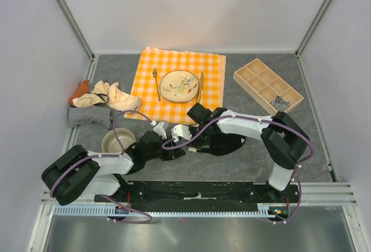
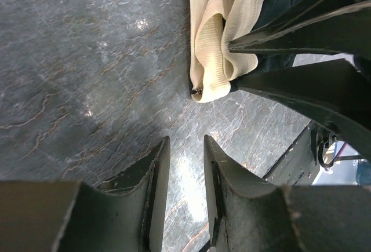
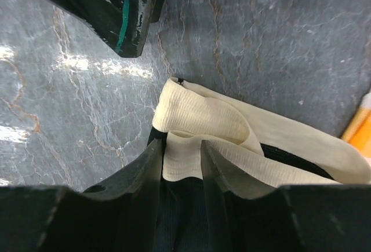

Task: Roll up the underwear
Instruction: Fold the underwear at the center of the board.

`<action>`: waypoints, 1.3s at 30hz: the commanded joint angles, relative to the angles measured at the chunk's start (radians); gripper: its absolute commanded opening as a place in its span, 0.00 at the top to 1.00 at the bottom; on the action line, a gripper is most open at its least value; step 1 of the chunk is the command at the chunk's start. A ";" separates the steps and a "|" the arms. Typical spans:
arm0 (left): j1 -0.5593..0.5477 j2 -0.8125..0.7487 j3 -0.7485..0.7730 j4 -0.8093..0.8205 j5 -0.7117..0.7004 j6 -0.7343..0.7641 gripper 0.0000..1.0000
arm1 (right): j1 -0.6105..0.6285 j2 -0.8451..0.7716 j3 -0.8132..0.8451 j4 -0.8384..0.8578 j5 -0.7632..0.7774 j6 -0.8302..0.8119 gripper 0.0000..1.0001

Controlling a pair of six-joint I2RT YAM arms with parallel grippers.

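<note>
The black underwear [image 1: 223,143] lies on the grey worktop [image 1: 324,148], around the middle of it and towards the near edge, just in front of the checked tablecloth [image 1: 152,98]. Its cream band [image 3: 203,119] is folded over at the left end of the garment.

The right gripper [image 3: 181,148] has its jaws on this band. The fold sits between the two fingers and touches both of them, with only a narrow gap between, but the jaws are still closing and the cloth is not pinched yet.

The left gripper [image 2: 185,142] is near the band but apart from it, low over the bare worktop. Its jaws stand a little apart and there is nothing between them. Whether its tips touch the worktop I cannot tell.

At the left edge of the worktop there is a small heap: an orange underwear [image 1: 78,92], a cream underwear [image 1: 113,95] and, nearer to the arms, a grey striped underwear [image 1: 90,116]. A bowl [image 1: 117,141] stands just beside the left arm.

On the tablecloth there is a plate [image 1: 179,86], with a fork [image 1: 155,81] on its left and a knife [image 1: 200,84] on its right. Towards the far right corner lies a wooden tray [image 1: 255,69] with compartments. A second striped piece [image 1: 280,102] sits in the compartment at its near end.
</note>
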 commanded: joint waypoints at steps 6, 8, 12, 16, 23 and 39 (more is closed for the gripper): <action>0.001 0.097 0.061 0.088 0.008 0.010 0.63 | -0.004 0.044 0.021 0.002 0.033 0.016 0.69; 0.001 0.116 0.073 0.094 0.012 0.010 0.63 | -0.004 0.039 0.026 -0.002 0.015 0.022 0.73; 0.001 0.175 0.107 0.119 0.031 0.010 0.63 | -0.011 0.019 0.051 -0.032 -0.054 0.022 0.75; 0.002 0.238 0.127 0.139 0.045 0.008 0.63 | -0.018 0.013 0.060 -0.047 -0.083 0.025 0.80; 0.002 0.324 0.124 0.217 0.085 -0.007 0.85 | -0.050 0.004 0.074 -0.053 -0.157 0.042 0.87; 0.001 0.314 0.081 0.257 0.102 -0.024 0.92 | -0.072 -0.001 0.106 -0.055 -0.252 0.074 0.89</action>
